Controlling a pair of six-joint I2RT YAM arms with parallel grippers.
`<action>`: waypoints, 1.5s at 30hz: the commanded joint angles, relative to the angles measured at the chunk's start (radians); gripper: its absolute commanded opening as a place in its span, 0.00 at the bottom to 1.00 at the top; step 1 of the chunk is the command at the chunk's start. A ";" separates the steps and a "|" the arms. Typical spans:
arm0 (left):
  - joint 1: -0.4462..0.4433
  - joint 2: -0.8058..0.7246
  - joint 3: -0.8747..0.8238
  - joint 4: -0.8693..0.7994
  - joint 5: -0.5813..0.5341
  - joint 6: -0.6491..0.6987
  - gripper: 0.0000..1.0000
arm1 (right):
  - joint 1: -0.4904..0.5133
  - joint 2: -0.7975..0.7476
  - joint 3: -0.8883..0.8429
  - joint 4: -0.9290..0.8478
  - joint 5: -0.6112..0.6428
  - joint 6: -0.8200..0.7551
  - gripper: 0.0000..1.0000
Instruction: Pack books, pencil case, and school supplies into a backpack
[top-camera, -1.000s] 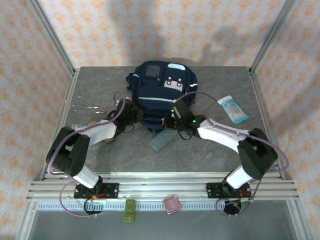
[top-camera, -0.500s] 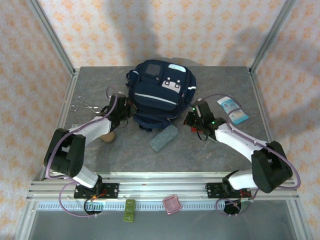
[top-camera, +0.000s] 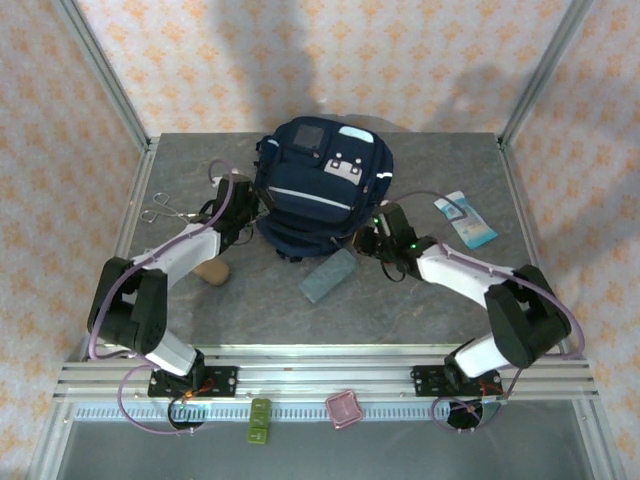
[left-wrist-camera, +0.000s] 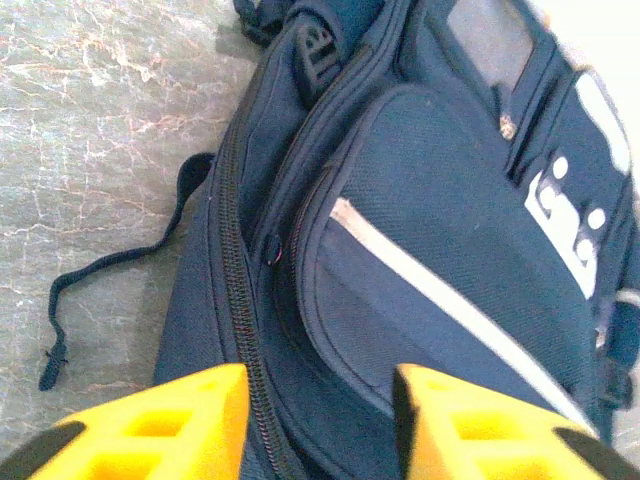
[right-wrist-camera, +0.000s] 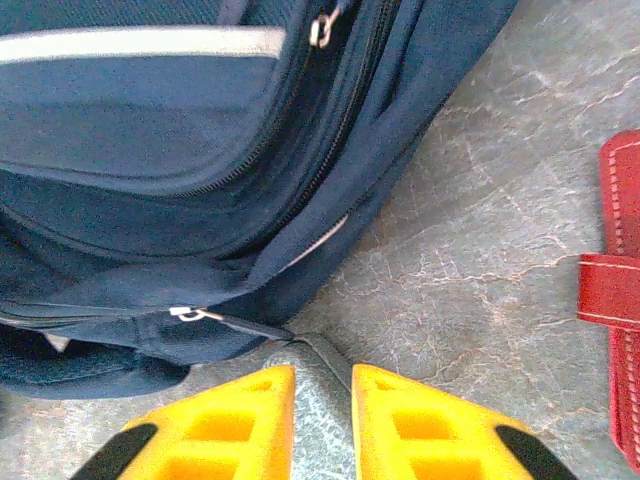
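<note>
1. The backpack lies flat on the table with its front pocket up, between the two grippers.
2. The left gripper is released. Its fingers are spread wide with nothing clamped, and the backpack's side zipper runs under the gap and on ahead of the tips.
3. The right gripper has its fingers almost together, leaving a narrow slit. A corner of the pencil case shows in that slit, and the backpack's lower edge lies just ahead. I cannot tell whether they pinch the case.
4. The scissors lie on the table off to the outer side of the left fingers, away from the backpack.
5. The white-and-blue tube lies off to the outer side of the right fingers.
6. The red piece and the grey-green piece rest on the near frame, well behind both grippers.
</note>
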 joint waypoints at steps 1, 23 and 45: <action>-0.011 -0.063 -0.034 -0.005 -0.010 0.001 0.54 | 0.014 0.065 0.052 0.047 -0.016 -0.002 0.23; -0.172 0.002 -0.100 -0.075 -0.087 -0.243 0.78 | 0.165 0.402 0.422 -0.007 -0.032 -0.016 0.25; -0.139 0.148 -0.012 -0.186 -0.056 -0.351 0.69 | 0.206 0.310 0.273 0.098 -0.036 -0.034 0.39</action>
